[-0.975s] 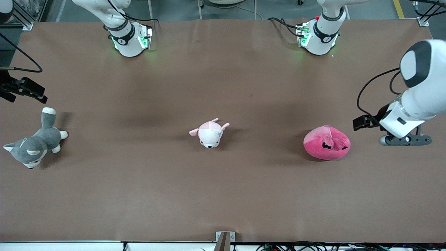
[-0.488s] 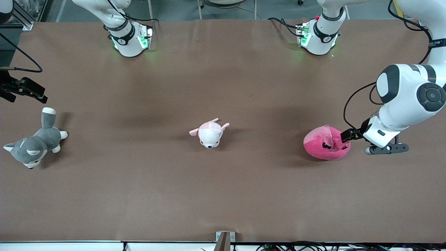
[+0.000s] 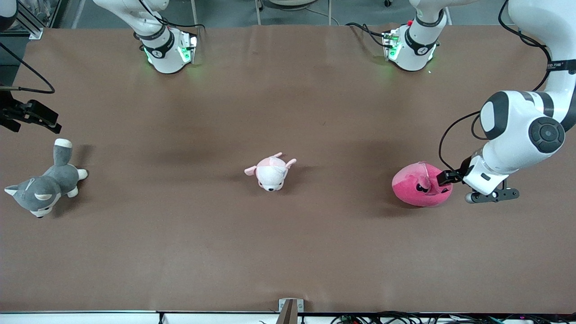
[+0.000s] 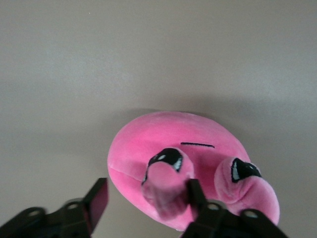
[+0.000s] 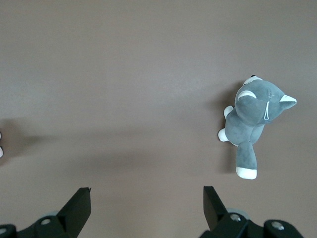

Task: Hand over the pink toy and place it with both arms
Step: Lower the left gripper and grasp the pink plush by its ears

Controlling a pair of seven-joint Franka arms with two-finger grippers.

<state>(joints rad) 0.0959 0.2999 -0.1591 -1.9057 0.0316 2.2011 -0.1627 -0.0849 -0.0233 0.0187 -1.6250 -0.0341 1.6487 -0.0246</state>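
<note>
- Since half a second ago the left gripper [image 3: 450, 177] has crept a little closer over the pink toy [image 3: 420, 185], and a second ago it hung well clear of it toward the left arm's end of the table; nothing else has shifted.
- Its fingers [image 4: 98, 203] are spread wide, one to each side of one of the toy's ears [image 4: 166, 186], with no squeeze on the plush [image 4: 163, 144] yet.
- On the brown table [image 3: 288, 252], the pink toy lies toward the left arm's end, its long axis running along the table's length, its black angry eyes facing the front camera.
- Pale pink-and-white plush [image 3: 271, 172] sits mid-table, well apart from the pink toy.
- Right gripper [image 5: 146, 206] waits with its fingers wide apart above bare table near the grey husky [image 3: 45, 184], at the right arm's end.
</note>
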